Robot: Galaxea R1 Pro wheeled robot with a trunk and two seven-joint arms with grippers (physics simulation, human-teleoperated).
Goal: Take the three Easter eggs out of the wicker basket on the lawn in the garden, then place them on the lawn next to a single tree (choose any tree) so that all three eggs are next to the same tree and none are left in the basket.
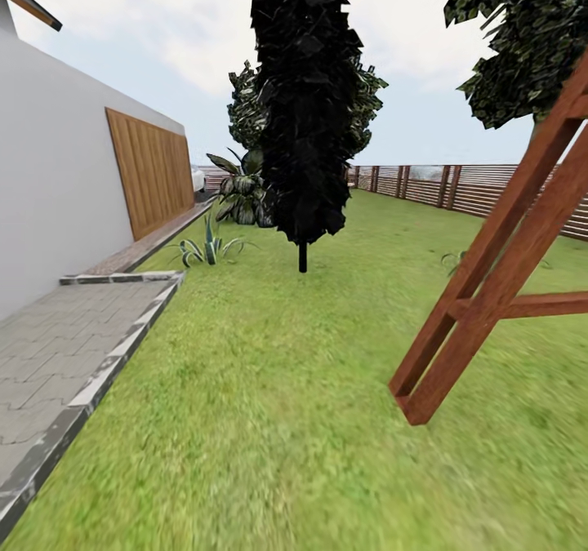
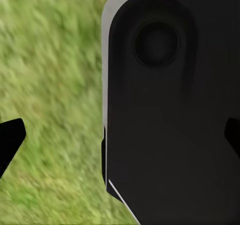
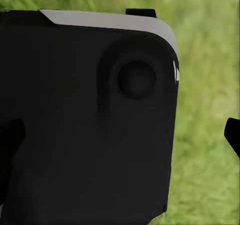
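Note:
The lawn (image 1: 294, 420) stretches ahead as wide green grass. The Easter eggs and the wicker basket are out of view. At the upper right hangs the leafy crown of a tree (image 1: 523, 37), its trunk hidden behind a wooden frame. In the left wrist view my left gripper (image 2: 120, 137) is open, one dark fingertip (image 2: 10, 140) at each side, with grass and a black robot panel (image 2: 170, 110) beyond. My right gripper (image 3: 120, 135) is also open and holds nothing, over the same kind of black panel (image 3: 90, 125) and grass.
A dark conifer (image 1: 306, 102) stands in mid-lawn ahead. A slanted red-brown wooden frame (image 1: 490, 273) rises at the right. At the left are the grey paved patio (image 1: 57, 355) and the house wall (image 1: 57, 175). Spiky plants (image 1: 208, 249) and a slatted fence (image 1: 465, 188) lie further back.

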